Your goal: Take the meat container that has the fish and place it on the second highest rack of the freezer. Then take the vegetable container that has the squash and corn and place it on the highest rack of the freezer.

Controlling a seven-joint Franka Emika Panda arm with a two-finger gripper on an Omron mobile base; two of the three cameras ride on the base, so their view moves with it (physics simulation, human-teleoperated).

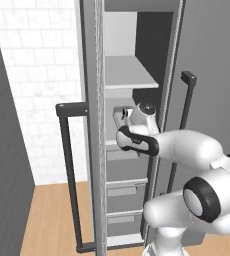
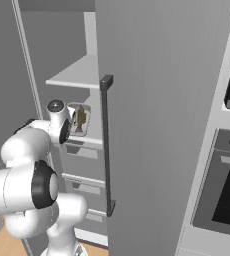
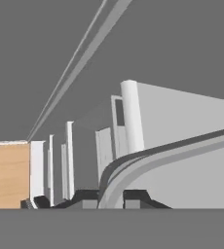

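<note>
At the centre-left of the right base view, the gripper [image 2: 73, 126] is closed on the rim of the clear plastic container with the brown fish [image 2: 80, 120], held just above a light grey freezer shelf [image 2: 89, 141].

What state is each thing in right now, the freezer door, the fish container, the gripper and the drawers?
Freezer door: swung open.
Fish container: upright, held at the freezer's second shelf level, fish inside.
Gripper: shut on the container's rim.
Top shelf: bare.
Drawers: closed.
</note>
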